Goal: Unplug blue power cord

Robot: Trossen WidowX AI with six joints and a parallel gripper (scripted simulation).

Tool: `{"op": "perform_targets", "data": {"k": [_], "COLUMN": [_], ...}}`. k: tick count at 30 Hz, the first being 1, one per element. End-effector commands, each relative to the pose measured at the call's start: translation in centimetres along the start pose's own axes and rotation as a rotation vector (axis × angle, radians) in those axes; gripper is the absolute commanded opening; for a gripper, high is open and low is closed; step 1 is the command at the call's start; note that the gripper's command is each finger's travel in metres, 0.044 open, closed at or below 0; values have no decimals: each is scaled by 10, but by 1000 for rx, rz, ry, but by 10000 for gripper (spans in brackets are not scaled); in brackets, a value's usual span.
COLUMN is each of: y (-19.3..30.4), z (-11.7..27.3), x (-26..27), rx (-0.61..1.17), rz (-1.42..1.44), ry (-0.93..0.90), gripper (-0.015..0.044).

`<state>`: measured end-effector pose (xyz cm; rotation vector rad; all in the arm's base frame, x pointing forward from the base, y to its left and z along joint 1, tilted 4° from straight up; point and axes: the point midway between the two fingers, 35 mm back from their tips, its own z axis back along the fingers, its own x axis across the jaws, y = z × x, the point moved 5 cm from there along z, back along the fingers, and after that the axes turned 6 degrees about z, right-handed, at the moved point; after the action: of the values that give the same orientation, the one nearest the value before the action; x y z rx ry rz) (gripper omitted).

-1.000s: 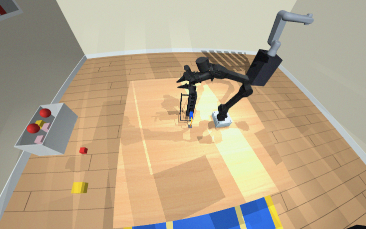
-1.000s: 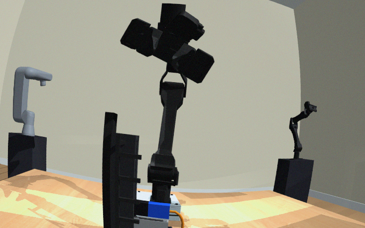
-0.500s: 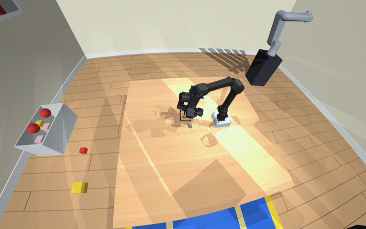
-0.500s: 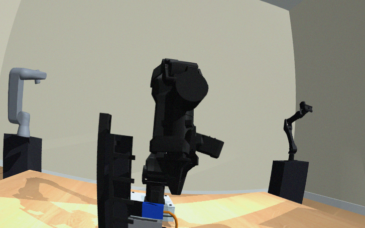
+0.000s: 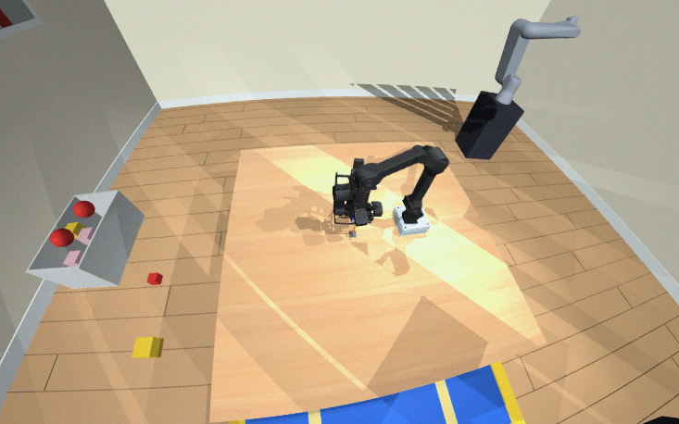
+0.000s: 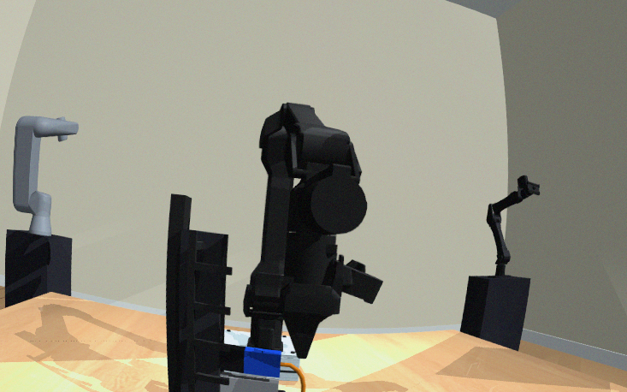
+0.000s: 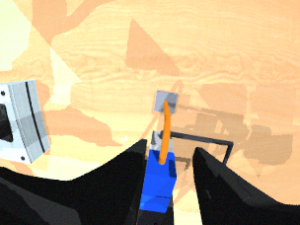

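Observation:
The blue plug (image 5: pixel 353 218) (image 6: pixel 263 361) (image 7: pixel 158 184) sits at the end of the black power strip (image 6: pixel 210 292). Its orange cord (image 6: pixel 300 375) (image 7: pixel 167 129) runs to a small grey block (image 5: pixel 352 233) (image 7: pixel 159 107). My gripper (image 6: pixel 304 352) (image 7: pixel 170 149) is partly open, pointing down, with nothing held. In the wrist view the plug appears between and beyond the fingers, nearer the left one. In the exterior view the fingertips hang to the right of the plug, level with it. The arm hides most of the strip in the top view.
My arm's white base (image 5: pixel 412 228) (image 7: pixel 30 120) stands beside the strip. A thin black frame (image 7: pixel 203 138) stands on the strip's other side. A bin (image 5: pixel 104 240) with balls and blocks, a red cube (image 5: pixel 155 278) and a yellow block (image 5: pixel 146 347) are farther off.

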<state>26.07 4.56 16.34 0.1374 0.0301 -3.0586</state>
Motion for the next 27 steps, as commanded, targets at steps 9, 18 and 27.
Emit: {"op": "perform_targets", "data": {"k": [9, 18, 27], "y": [19, 33, 37], "z": [0, 0, -4], "x": [2, 5, 6], "rx": [7, 8, 9], "rz": [2, 2, 2], "ry": [-3, -3, -3], "gripper": [160, 160, 160]}}
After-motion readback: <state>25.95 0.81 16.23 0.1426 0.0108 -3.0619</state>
